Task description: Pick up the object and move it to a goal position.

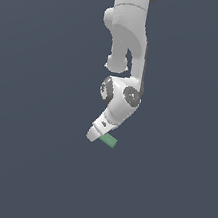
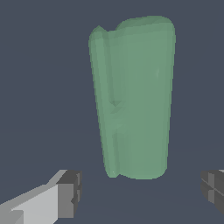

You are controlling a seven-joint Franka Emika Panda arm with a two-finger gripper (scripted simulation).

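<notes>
The object (image 2: 133, 96), a flat elongated green block with rounded edges, fills the middle of the wrist view and lies on the dark grey floor. My gripper (image 2: 142, 192) is open, its dark-tipped fingers (image 2: 70, 194) spread wider than the block, whose near end sits just beyond the gap between them. Nothing is held. In the exterior view the white arm reaches down at a tilt; the gripper (image 1: 93, 134) hangs low over the floor, and the object (image 1: 109, 141) pokes out from its side toward the exterior view's right.
Plain dark grey floor (image 1: 24, 167) surrounds the arm on all sides. No other objects, containers or goal marker show in either view.
</notes>
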